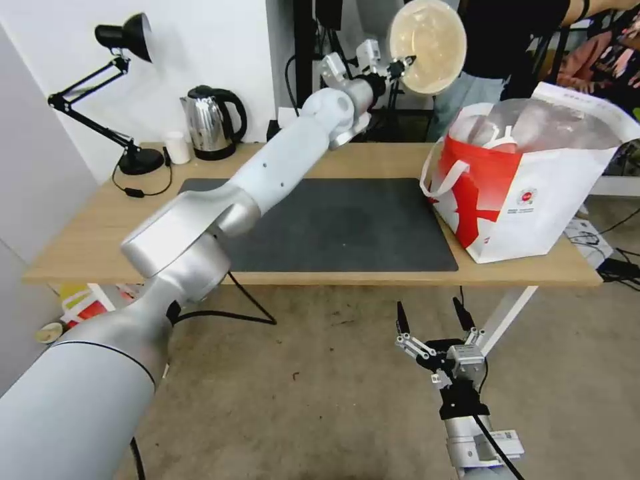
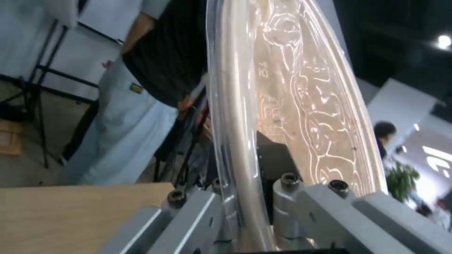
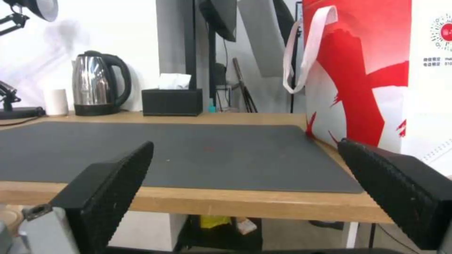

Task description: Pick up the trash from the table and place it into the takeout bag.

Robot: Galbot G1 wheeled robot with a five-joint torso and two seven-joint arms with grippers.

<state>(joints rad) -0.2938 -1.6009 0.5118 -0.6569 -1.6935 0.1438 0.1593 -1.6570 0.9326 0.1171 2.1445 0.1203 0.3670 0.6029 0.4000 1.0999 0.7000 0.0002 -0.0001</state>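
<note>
One beige bowl (image 1: 427, 44), top centre of the head view, pinched edge-on by the left pincer (image 1: 399, 67), short of the takeout bag (image 1: 533, 193) at right. Risk: thin rim grip slipping, bowl dropping outside. Right pincer (image 1: 432, 319) wide open, empty, in front of the worktop (image 1: 87, 233).

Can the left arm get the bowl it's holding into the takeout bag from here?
Probably yes. The left gripper holds the beige bowl by its rim, raised just beside the takeout bag, whose mouth gapes upward with nothing between them.
</note>
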